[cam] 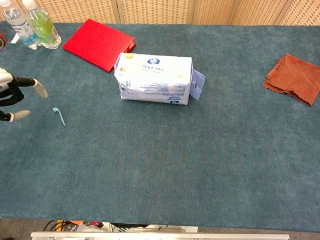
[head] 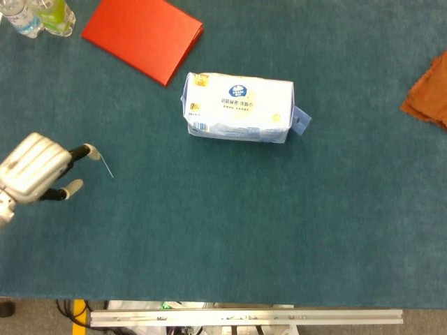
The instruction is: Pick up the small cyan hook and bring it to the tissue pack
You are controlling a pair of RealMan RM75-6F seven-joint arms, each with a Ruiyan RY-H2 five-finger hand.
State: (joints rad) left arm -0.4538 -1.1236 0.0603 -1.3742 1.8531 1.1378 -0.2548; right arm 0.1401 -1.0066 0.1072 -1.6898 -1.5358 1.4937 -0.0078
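The small cyan hook (head: 106, 166) (cam: 59, 116) lies flat on the teal cloth at the left. My left hand (head: 36, 172) (cam: 15, 97) hovers just left of it with its fingers apart and nothing in them; in the head view one fingertip (head: 89, 149) overlaps the hook's curled end. The white and blue tissue pack (head: 238, 108) (cam: 155, 79) sits on its side in the middle of the table, well to the right of the hook. My right hand appears in neither view.
A red folder (head: 142, 35) (cam: 98, 44) lies at the back left, with two bottles (head: 36, 15) (cam: 32, 27) in the far left corner. A brown cloth (head: 429, 92) (cam: 294, 79) lies at the right edge. The metal rail (head: 244, 317) marks the table's front edge.
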